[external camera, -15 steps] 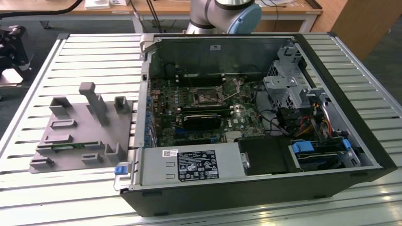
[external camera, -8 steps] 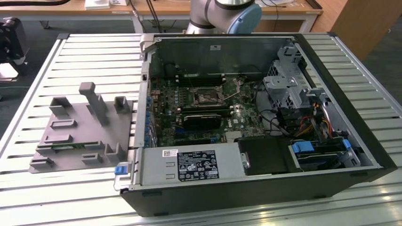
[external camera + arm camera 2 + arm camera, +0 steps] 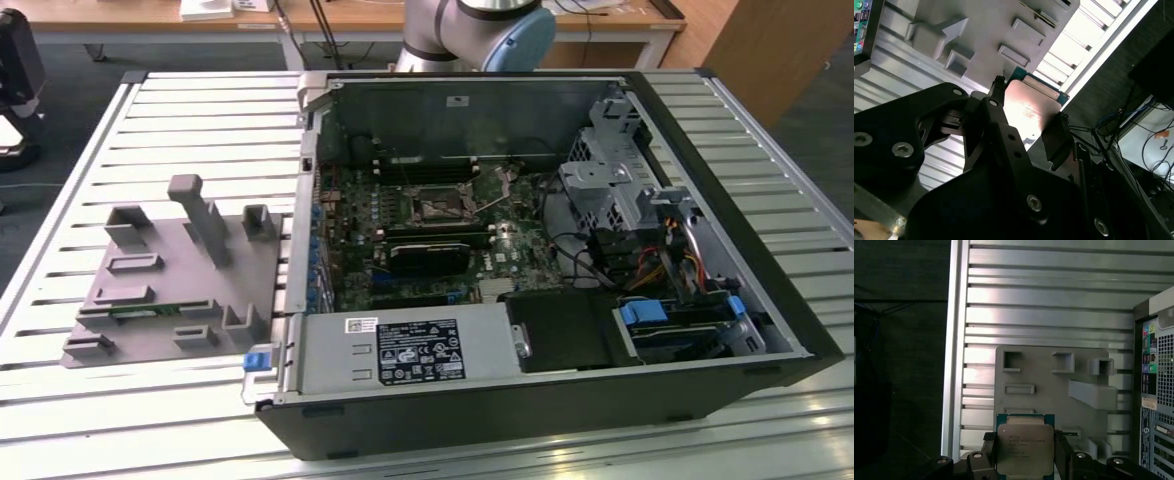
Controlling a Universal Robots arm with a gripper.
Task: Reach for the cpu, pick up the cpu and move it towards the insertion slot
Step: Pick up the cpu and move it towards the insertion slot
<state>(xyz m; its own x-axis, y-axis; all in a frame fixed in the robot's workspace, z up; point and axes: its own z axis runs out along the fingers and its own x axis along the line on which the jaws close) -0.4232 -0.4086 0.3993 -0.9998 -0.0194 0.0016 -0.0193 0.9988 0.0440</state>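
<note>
In both wrist views my gripper (image 3: 1025, 456) (image 3: 1026, 124) is shut on the cpu (image 3: 1025, 445) (image 3: 1030, 111), a flat square chip with a silvery top and a green-edged rim. One black finger (image 3: 995, 107) presses each side edge of the chip. The chip hangs above the grey fixture plate (image 3: 1054, 385) (image 3: 979, 30), apart from it. In the exterior view the insertion slot (image 3: 437, 205), a dark square socket with a metal frame, lies on the motherboard inside the open computer case (image 3: 534, 250), to the right of the fixture plate (image 3: 160, 270).
The case's rear panel (image 3: 1156, 390) with its ports stands beside the fixture plate. Both rest on a slatted aluminium table (image 3: 200, 120). The arm's base (image 3: 481, 30) stands behind the case. A black card (image 3: 430, 255) and drive cages (image 3: 614, 190) sit near the socket.
</note>
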